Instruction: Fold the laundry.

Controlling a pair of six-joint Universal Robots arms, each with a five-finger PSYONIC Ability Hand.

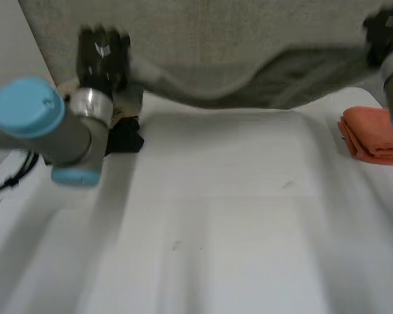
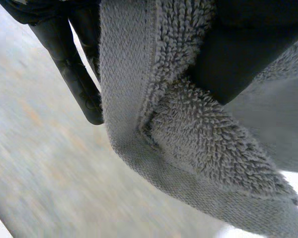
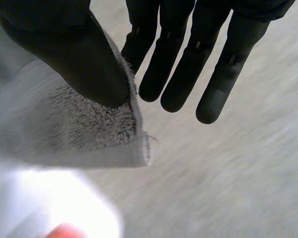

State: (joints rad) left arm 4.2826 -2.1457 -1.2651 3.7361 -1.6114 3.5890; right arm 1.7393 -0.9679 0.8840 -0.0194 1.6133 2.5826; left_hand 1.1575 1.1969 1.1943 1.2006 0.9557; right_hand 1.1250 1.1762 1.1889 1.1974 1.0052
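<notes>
The white counter [image 1: 216, 229] lies nearest in the head view. On it, near the right arm, lies a folded orange cloth [image 1: 373, 134]. Farther off, the grey towel [image 1: 216, 52] is held up between the left hand [image 1: 101, 52] and the right hand [image 1: 385, 29], and its lower edge sags in the middle. The head view hides both grips, but the wrist views show them. In the left wrist view, the thumb [image 2: 238, 59] and fingers [image 2: 74, 74] are clamped on a bunched, hemmed edge of the towel. In the right wrist view, the thumb [image 3: 74, 59] pins a towel corner against the first of the straight fingers [image 3: 188, 64].
</notes>
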